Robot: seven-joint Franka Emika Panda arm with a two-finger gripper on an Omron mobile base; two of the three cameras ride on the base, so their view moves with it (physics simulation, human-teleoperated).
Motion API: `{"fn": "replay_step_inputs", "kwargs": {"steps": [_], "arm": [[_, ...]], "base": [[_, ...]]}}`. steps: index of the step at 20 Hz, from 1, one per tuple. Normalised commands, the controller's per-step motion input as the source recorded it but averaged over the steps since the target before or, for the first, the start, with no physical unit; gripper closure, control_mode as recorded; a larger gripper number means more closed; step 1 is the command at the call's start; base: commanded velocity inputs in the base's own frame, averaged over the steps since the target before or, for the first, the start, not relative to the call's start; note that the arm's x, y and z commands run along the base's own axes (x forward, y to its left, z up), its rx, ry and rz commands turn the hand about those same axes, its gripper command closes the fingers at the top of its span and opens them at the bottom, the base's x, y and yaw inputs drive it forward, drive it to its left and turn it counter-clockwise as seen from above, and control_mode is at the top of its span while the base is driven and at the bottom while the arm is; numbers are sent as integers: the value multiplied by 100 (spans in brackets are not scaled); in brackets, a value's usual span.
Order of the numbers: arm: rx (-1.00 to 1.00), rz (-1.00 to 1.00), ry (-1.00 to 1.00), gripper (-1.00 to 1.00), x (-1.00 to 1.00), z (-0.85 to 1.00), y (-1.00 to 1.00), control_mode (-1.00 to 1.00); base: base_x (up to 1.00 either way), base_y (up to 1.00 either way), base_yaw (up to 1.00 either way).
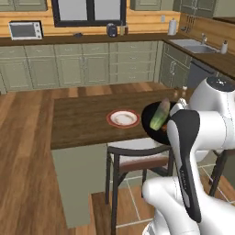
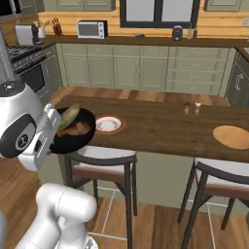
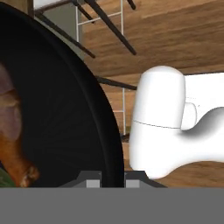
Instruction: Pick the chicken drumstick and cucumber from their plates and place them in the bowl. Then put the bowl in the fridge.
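Tool [image 3: 109, 177] clamped on rim of glossy black round bowl [image 2: 73, 130], lifted off desk; pale green cucumber [image 2: 68, 115], reddish-brown drumstick [image 2: 77, 129] inside. Carry level toward fridge, slow swing, avoid spilling.

A toaster oven [image 1: 25, 30] sits on the counter; stools [image 2: 104, 163] flank the island.

The glossy black bowl [image 2: 73, 130], raised off the counter and tilted beside its near edge, holds the pale green cucumber [image 1: 160, 115] and reddish-brown chicken drumstick [image 2: 78, 129], while the empty red-rimmed plate [image 1: 123, 119] lies near that edge and the orange-yellow plate [image 2: 232, 136] towards the counter's far end.
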Motion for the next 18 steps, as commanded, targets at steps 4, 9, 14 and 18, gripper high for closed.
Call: {"fn": "replay_step_inputs", "kwargs": {"steps": [4,9,14,18], "arm": [[0,0,0,100,0,0,0,100],[0,0,0,100,0,0,0,100],[0,0,0,100,0,0,0,100],[0,0,0,100,0,0,0,100]], "base": [[-2,100,0],[-1,100,0],[11,100,0],[40,94,0]]}}
